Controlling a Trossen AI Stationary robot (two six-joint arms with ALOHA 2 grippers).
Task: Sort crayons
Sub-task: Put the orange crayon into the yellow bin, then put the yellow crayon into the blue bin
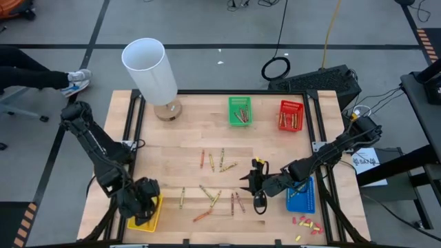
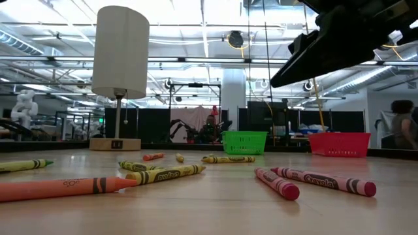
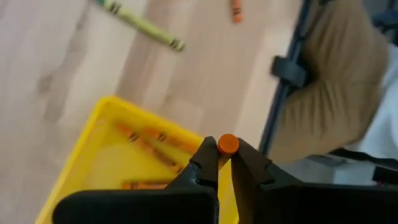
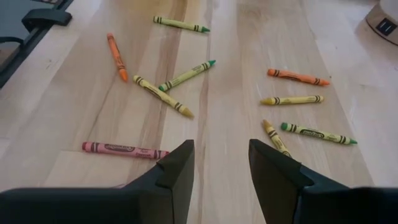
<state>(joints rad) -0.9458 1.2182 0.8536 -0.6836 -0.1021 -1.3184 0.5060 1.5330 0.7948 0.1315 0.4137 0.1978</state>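
Several crayons lie scattered flat on the wooden table's middle [image 1: 215,180]; they also show in the right wrist view [image 4: 163,94]. My left gripper [image 1: 141,201] is at the near left over the yellow basket [image 1: 153,217], shut on an orange crayon [image 3: 227,144]. The yellow basket [image 3: 93,155] holds a few orange crayons [image 3: 149,140]. My right gripper [image 1: 259,196] hangs open and empty [image 4: 221,158] above the table near the blue basket [image 1: 301,195], with a red crayon [image 4: 124,149] and olive-yellow ones lying ahead of it. My left gripper pinches the orange crayon between its two fingertips [image 3: 208,160]. Only the crayon's round flat end [image 3: 227,143] shows, sticking out past the tips; the fingers hide the rest. The crayon is lifted clear, above the yellow basket's edge.
A green basket [image 1: 240,110] and a red basket [image 1: 291,115] with crayons stand at the far side. A white-shaded lamp [image 1: 153,69] stands at the far left. Small red and yellow bits [image 1: 307,223] lie at the near right corner.
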